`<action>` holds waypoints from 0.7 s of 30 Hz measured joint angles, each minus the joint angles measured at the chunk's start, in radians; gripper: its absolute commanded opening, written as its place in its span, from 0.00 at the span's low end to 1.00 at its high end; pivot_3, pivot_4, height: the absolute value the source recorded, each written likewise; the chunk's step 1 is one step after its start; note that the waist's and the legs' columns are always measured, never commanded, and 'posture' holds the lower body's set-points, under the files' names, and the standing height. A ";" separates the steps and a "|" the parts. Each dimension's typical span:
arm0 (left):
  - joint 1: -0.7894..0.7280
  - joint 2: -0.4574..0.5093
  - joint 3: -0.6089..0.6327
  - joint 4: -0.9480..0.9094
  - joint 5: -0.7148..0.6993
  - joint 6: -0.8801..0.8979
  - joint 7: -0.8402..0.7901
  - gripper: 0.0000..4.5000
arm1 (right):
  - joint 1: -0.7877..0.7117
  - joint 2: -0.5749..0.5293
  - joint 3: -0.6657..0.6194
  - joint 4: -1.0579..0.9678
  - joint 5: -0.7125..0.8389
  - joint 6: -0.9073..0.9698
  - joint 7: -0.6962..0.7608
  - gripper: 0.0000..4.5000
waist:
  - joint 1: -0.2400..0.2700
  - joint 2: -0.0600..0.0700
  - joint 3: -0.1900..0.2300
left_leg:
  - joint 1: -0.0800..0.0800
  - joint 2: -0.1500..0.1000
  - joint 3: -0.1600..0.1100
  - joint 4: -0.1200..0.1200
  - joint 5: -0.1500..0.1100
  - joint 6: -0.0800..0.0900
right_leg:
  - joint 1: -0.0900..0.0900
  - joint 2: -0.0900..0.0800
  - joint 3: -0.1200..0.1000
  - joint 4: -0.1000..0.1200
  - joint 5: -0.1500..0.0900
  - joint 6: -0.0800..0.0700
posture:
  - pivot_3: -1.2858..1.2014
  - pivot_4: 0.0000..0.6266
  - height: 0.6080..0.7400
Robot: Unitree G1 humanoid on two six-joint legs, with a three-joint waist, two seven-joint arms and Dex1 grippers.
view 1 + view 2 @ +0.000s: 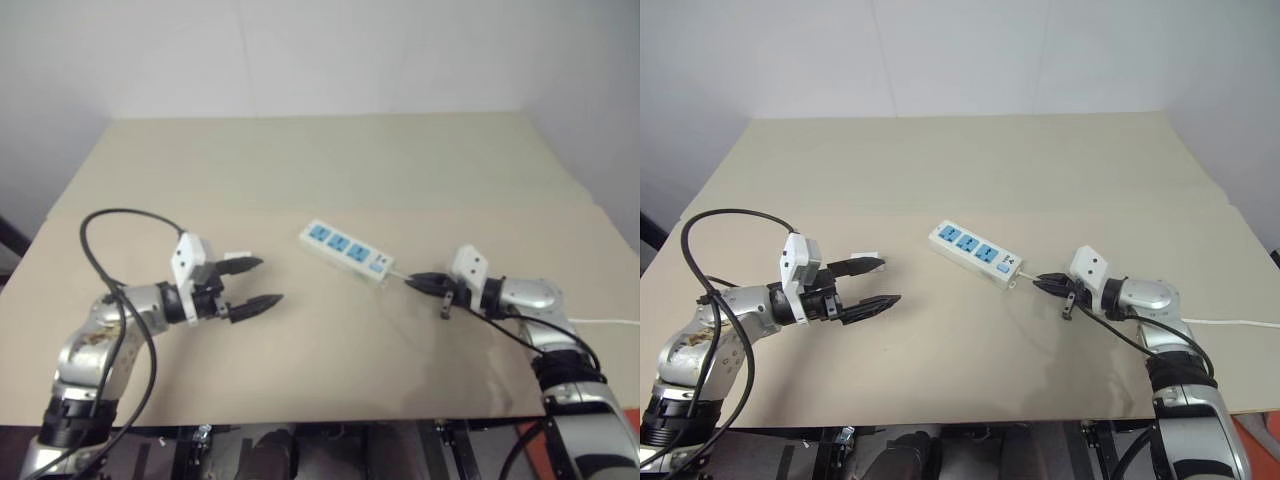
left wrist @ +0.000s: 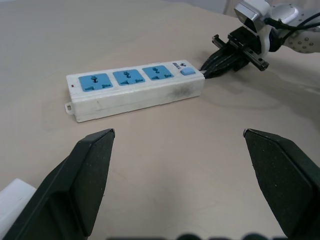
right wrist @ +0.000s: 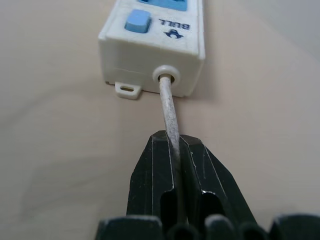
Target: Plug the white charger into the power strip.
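Right wrist: "BULL" on power strip [image 3: 155, 42]

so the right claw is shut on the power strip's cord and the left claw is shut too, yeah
Not quite. The right claw is shut on the cord just behind the power strip, as the right wrist view shows. The left claw is open, its fingers spread wide apart, clear in the left eye view.

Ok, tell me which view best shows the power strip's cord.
The right wrist view: the cord leaves the power strip and is pinched between the right gripper's shut jaws. In both eye views it is a thin line; in the left wrist view that gripper hides it.
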 measured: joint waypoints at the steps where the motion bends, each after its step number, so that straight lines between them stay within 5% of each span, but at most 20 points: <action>1: 0.000 0.000 0.005 -0.001 -0.023 0.001 -0.021 1.00 | 0.035 -0.013 -0.003 -0.043 0.018 0.001 0.014 0.01 | 0.001 0.000 0.000 | -0.002 0.000 0.000 0.001 0.000 0.000 | -0.002 0.000 0.000 0.000 0.000 0.000 | 0.52 0.24 1.00; 14: -0.001 0.070 0.022 0.014 -0.022 0.015 -0.068 1.00 | 0.309 -0.072 -0.064 -0.338 0.088 0.018 -0.003 0.01 | -0.003 0.000 0.000 | -0.007 0.000 0.006 0.002 -0.001 0.001 | -0.011 0.000 0.004 0.005 0.001 0.001 | 0.52 0.24 1.00; 21: -0.020 0.085 0.006 0.046 0.014 0.008 -0.088 1.00 | 0.313 -0.050 -0.077 -0.420 0.140 0.071 -0.034 0.54 | 0.002 0.000 0.000 | -0.008 0.000 0.006 0.002 0.000 0.001 | -0.011 0.000 0.004 0.004 0.001 0.001 | 0.52 0.24 1.00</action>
